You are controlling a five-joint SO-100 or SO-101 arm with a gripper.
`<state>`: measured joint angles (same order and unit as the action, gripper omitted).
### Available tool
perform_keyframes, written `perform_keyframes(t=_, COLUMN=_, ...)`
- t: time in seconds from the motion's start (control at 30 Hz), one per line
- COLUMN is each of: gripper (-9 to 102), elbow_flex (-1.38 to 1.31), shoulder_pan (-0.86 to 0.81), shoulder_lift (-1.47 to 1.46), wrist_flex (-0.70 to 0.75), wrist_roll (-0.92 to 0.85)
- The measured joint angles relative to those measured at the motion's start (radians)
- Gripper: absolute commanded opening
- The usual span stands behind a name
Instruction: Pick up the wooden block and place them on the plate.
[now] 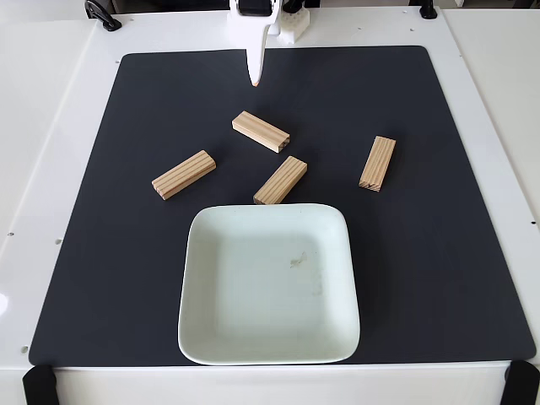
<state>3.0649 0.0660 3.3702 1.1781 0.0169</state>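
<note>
Fixed view. The plate (pixel 268 337) is lying at 6 o'clock on the black mat (pixel 456 253), and nothing is resting in it; a faint smudge is showing near its centre. Four blocks are lying flat on the mat, none yet moved.

Block A (pixel 261 132) is sitting at about 12 o'clock from the plate, well apart from it. Block B (pixel 280 180) is lying just beside the plate's far rim, whether touching cannot be told. Block C (pixel 183 175) is lying at 10 o'clock from the plate, and block D (pixel 377 163) at 2 o'clock. None of the four is touching another.

Step in hand, judged: the first pick is being set up. Block A is being taken as the likely target, since it is lying nearest the claw. The claw should be turned so that the jaws are closing across the short width of the bar, not along its length, and brought down over its middle so that the bar is not tipping on the lift. Block B is lying near; it should not be nudged on the descent.

The claw (pixel 254 76) is hanging at 12 o'clock over the mat's far edge. Nothing is being held or touched by it. One white finger is showing pointing down; how far the jaws are standing apart cannot be told.
</note>
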Motion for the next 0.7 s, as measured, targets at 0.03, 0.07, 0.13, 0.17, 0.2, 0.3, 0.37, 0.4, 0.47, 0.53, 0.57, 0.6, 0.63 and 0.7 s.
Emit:
perform_keyframes(t=0.03, gripper=0, elbow_flex=0.000, shoulder_pan=0.000, shoulder_lift=0.000, wrist_flex=0.000, wrist_roll=0.000)
perform_keyframes(t=0.07, gripper=0, elbow_flex=0.000, shoulder_pan=0.000, shoulder_lift=0.000, wrist_flex=0.000, wrist_roll=0.000)
perform_keyframes(t=0.13, gripper=0, elbow_flex=0.000, shoulder_pan=0.000, shoulder_lift=0.000, wrist_flex=0.000, wrist_roll=0.000)
perform_keyframes(t=0.17, gripper=0, elbow_flex=0.000, shoulder_pan=0.000, shoulder_lift=0.000, wrist_flex=0.000, wrist_roll=0.000)
perform_keyframes(t=0.2, gripper=0, elbow_flex=0.000, shoulder_pan=0.000, shoulder_lift=0.000, wrist_flex=0.000, wrist_roll=0.000)
perform_keyframes(t=0.3, gripper=0, elbow_flex=0.000, shoulder_pan=0.000, shoulder_lift=0.000, wrist_flex=0.000, wrist_roll=0.000)
perform_keyframes(t=0.37, gripper=0, elbow_flex=0.000, shoulder_pan=0.000, shoulder_lift=0.000, wrist_flex=0.000, wrist_roll=0.000)
perform_keyframes(t=0.4, gripper=0, elbow_flex=0.000, shoulder_pan=0.000, shoulder_lift=0.000, wrist_flex=0.000, wrist_roll=0.000)
perform_keyframes(t=0.47, gripper=0, elbow_flex=0.000, shoulder_pan=0.000, shoulder_lift=0.000, wrist_flex=0.000, wrist_roll=0.000)
perform_keyframes(t=0.53, gripper=0, elbow_flex=0.000, shoulder_pan=0.000, shoulder_lift=0.000, wrist_flex=0.000, wrist_roll=0.000)
perform_keyframes(t=0.57, gripper=0, elbow_flex=0.000, shoulder_pan=0.000, shoulder_lift=0.000, wrist_flex=0.000, wrist_roll=0.000)
perform_keyframes(t=0.6, gripper=0, elbow_flex=0.000, shoulder_pan=-0.002, shoulder_lift=0.000, wrist_flex=0.000, wrist_roll=0.000)
perform_keyframes(t=0.63, gripper=0, elbow_flex=0.000, shoulder_pan=-0.005, shoulder_lift=0.000, wrist_flex=0.000, wrist_roll=0.000)
perform_keyframes(t=0.7, gripper=0, elbow_flex=0.000, shoulder_pan=-0.008, shoulder_lift=0.000, wrist_flex=0.000, wrist_roll=0.000)
